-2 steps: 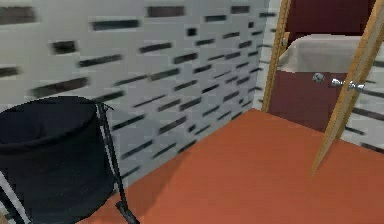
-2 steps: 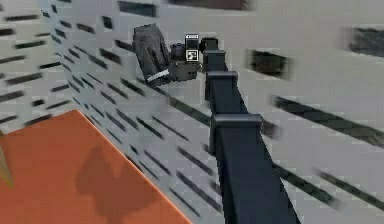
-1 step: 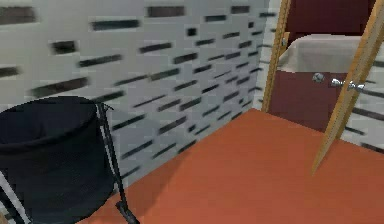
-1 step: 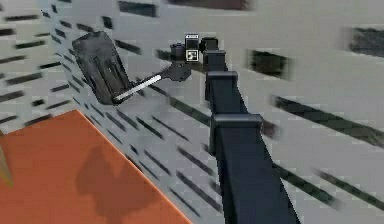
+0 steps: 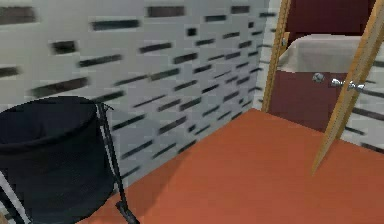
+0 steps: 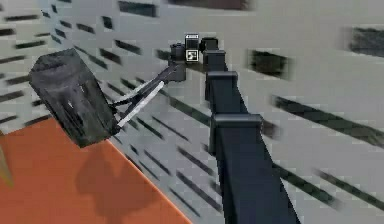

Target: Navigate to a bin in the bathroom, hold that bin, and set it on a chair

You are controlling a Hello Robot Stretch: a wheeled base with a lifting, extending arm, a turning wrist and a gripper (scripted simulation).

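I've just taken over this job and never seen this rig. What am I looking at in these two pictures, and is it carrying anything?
This is a wheeled robot with one dark, square-barred arm ending in a two-fingered claw. The forward view looks ahead and somewhat down: an orange-red floor, a white wall with dark tiles, a black round bin at lower left, and at right a pale wooden-framed doorway with an open door and a dark red room beyond. The arm side view looks out sideways, where the arm reaches. There the arm rises from the bottom edge, and the claw at its far end holds a dark grey bin, tilted, clear of the floor. Setting it on a chair remains.
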